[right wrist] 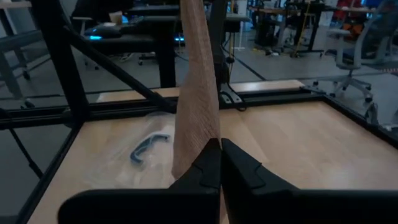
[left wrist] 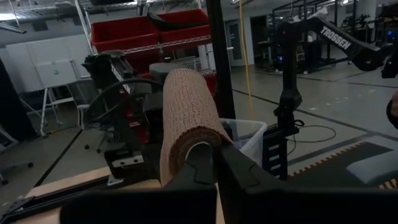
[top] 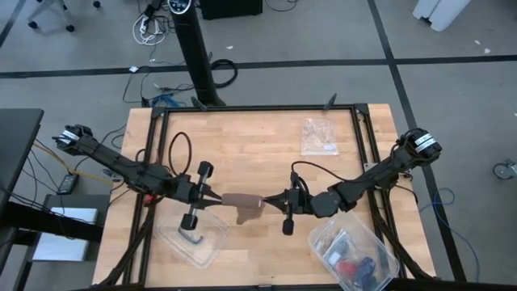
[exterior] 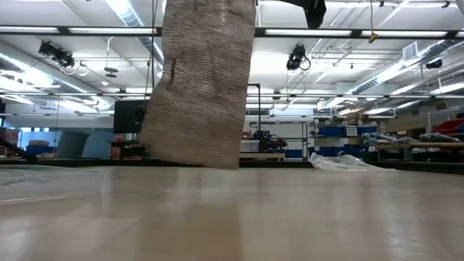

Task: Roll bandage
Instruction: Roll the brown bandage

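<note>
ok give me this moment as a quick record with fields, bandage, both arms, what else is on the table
bandage: brown strip held up off the table between both grippers, loose end hanging
left gripper: shut on one end of the bandage
right gripper: shut on the other end
near left arm: clear tub with a black piece inside
near right arm: clear bin of small items
far side: clear plastic bag
</note>
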### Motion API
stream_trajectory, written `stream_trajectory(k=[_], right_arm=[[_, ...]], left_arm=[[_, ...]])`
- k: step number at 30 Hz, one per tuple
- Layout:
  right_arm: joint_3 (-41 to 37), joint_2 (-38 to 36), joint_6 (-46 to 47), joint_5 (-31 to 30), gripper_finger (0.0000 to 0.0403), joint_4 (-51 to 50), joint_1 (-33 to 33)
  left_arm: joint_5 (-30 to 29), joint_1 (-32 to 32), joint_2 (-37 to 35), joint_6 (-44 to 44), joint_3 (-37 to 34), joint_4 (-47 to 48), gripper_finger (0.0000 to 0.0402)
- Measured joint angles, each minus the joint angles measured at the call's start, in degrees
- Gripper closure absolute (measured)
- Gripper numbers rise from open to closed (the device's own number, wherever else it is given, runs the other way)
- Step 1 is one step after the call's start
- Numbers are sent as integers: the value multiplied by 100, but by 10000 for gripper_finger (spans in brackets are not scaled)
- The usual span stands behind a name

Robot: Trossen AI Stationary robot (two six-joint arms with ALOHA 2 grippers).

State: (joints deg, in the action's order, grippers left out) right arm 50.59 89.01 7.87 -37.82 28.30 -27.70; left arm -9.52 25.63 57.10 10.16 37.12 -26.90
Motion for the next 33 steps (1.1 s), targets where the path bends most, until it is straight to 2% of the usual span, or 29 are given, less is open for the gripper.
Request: stream_trajectory(k=[3,9,18,26,31,33], right_arm=[[0,0,45,-2,402,56,18],[0,0,-476,79,400,739,193],[-2,-4,-555,205,381,924,500],[-2,-92,-701,209,315,788,475],[-4,-510,-455,234,264,-97,164],[-4,-644,-243,421,247,-598,58]], left_arm=[[-2,-6,-37,11,0,-54,401],[3,-76,-37,165,123,-98,401],[15,-241,-37,339,296,-31,401],[17,-239,-37,336,302,-15,401],[17,-239,-37,336,302,16,401],[17,-239,-37,335,302,35,401]])
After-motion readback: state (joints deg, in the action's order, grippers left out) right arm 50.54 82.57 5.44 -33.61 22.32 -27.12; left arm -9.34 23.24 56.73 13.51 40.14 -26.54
